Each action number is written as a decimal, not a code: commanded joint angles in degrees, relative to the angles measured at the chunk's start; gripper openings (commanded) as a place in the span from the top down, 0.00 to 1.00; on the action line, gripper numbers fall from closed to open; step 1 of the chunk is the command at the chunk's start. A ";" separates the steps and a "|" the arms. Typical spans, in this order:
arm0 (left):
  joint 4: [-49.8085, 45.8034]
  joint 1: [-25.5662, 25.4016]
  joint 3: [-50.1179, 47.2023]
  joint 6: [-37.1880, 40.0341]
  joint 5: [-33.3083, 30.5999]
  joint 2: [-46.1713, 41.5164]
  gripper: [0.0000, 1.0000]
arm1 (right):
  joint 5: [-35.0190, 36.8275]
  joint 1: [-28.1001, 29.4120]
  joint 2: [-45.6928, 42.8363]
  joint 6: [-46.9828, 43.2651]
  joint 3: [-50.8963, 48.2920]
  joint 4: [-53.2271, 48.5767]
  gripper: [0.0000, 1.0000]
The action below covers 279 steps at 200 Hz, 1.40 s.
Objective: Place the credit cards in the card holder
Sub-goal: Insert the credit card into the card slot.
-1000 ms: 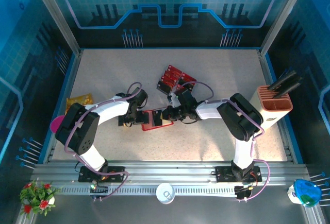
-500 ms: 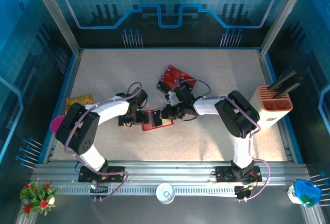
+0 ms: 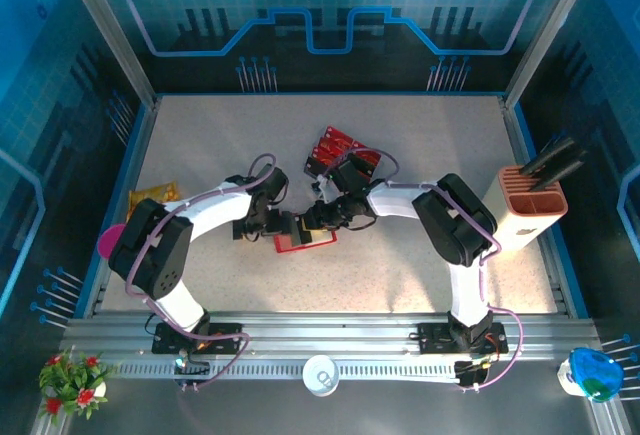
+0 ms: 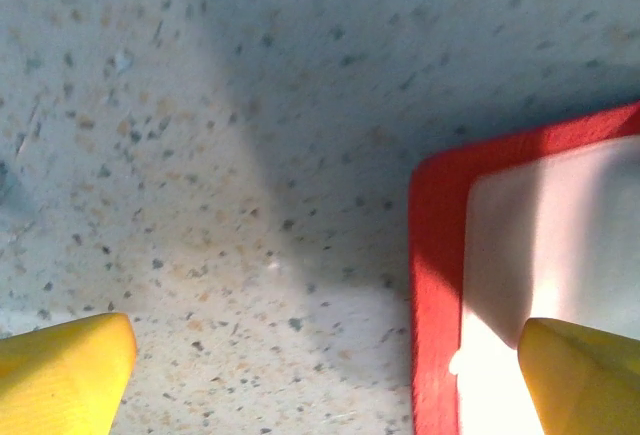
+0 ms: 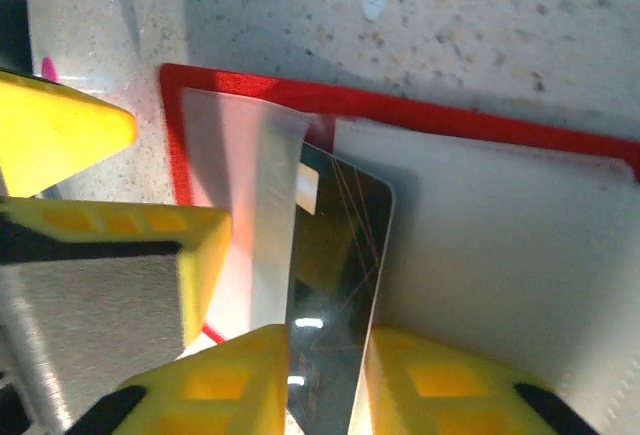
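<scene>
Card (image 5: 340, 235) is tucked partway into holder (image 5: 420, 115) between right gripper (image 5: 330, 345) fingers, grip unclear; left gripper (image 4: 327, 333) is spread wide.

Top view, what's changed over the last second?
The right fingers slid left over the holder, with a card between them. The left fingers barely moved at the holder's left edge. The holder and spare cards stayed put.

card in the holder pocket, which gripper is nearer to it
Right. The right gripper straddles the card, fingertips on either side. The left gripper stands open over the edge of the card holder, beside the card.
</scene>
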 commanded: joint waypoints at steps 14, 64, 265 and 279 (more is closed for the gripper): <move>-0.85 1.11 2.38 -1.47 3.25 -3.04 0.01 | 3.82 -0.43 -5.08 0.59 -1.44 -5.18 0.69; -0.03 4.04 -0.78 -2.32 4.70 -4.90 0.01 | 7.02 0.05 -6.47 1.36 -0.24 -6.37 0.81; 4.05 6.00 -6.86 0.04 3.11 -0.21 0.01 | 16.20 7.69 5.36 -2.24 13.33 -19.52 0.99; 4.19 5.99 -6.81 0.30 3.11 -0.21 0.01 | 16.24 8.47 6.06 -1.72 13.96 -19.53 0.99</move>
